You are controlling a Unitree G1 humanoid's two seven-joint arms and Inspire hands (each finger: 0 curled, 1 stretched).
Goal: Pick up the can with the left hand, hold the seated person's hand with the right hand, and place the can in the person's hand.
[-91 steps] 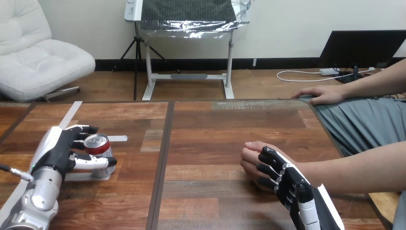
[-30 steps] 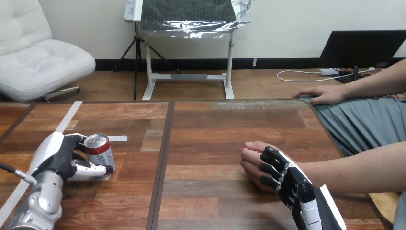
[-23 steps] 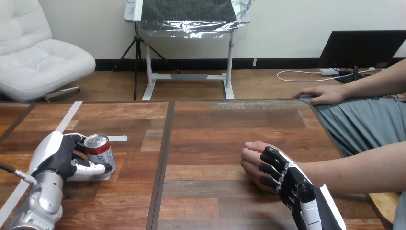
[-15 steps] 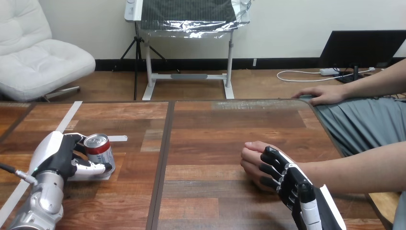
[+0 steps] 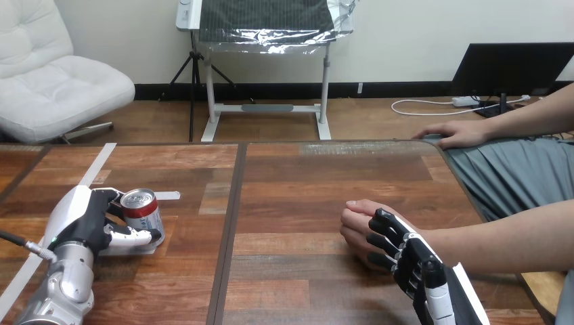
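Observation:
A red can (image 5: 141,212) with a silver top stands at the table's left, leaning slightly. My left hand (image 5: 86,221) is curled round it, fingers behind it and the thumb (image 5: 135,237) across its front near the base. At the right, the person's hand (image 5: 359,224) rests as a loose fist on the table. My right hand (image 5: 408,252) lies over its near side, with dark fingers (image 5: 380,233) curled onto it.
The person's other hand (image 5: 457,134) rests at the table's far right edge (image 5: 433,145). White tape strips (image 5: 96,166) lie on the wood behind the can. A dark seam (image 5: 230,223) runs down the table between the two hands.
Since three seconds ago my left hand's fingers have curled round the can, which now leans a little. In the last second the can edged slightly right. The right hand kept still.

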